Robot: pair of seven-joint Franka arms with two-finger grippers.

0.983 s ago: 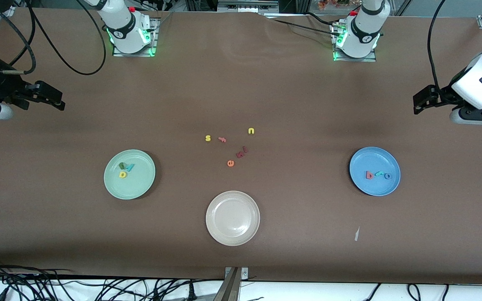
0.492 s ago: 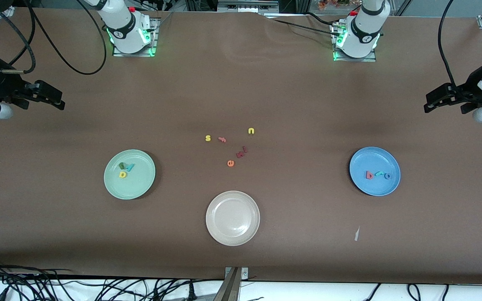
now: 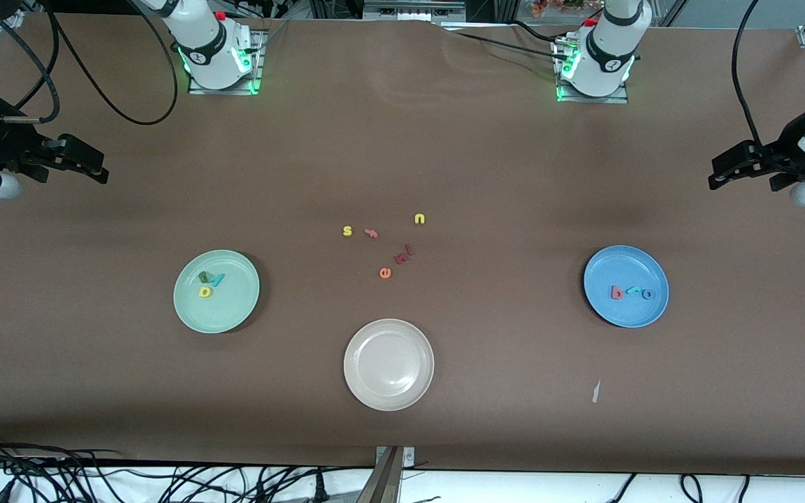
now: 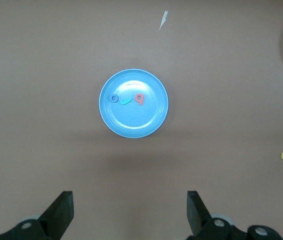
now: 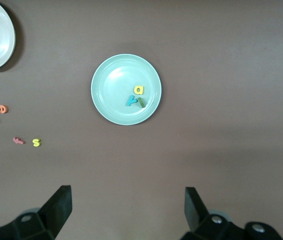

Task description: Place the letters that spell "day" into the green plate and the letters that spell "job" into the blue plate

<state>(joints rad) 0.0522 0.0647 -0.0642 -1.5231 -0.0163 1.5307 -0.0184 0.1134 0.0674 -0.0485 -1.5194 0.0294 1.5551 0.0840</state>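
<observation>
The pale green plate [image 3: 235,314] holds the yellow "a" [image 3: 205,292], the olive "d" [image 3: 203,277] and the teal "y" [image 3: 216,280]. The blue plate [image 3: 626,314] holds the red "b" [image 3: 616,293], the teal "j" [image 3: 632,289] and the blue "o" [image 3: 648,294]. My left gripper [image 3: 718,176] hangs open and empty at the left arm's end of the table. My right gripper [image 3: 98,171] hangs open and empty at the right arm's end. The left wrist view shows the blue plate [image 4: 131,122] under the left gripper [image 4: 130,210]. The right wrist view shows the green plate [image 5: 111,90] under the right gripper [image 5: 128,207].
A cream-white plate [image 3: 388,364] lies nearer the front camera, between the two coloured plates. Loose letters lie mid-table: a yellow "s" [image 3: 347,230], a pink "f" [image 3: 371,233], a yellow "u" [image 3: 419,219], dark red pieces [image 3: 403,255], an orange "e" [image 3: 385,273]. A paper scrap [image 3: 596,390] lies near the blue plate.
The left arm drew back toward its end of the table a second ago and has held still since. The right arm and the letters have not moved.
</observation>
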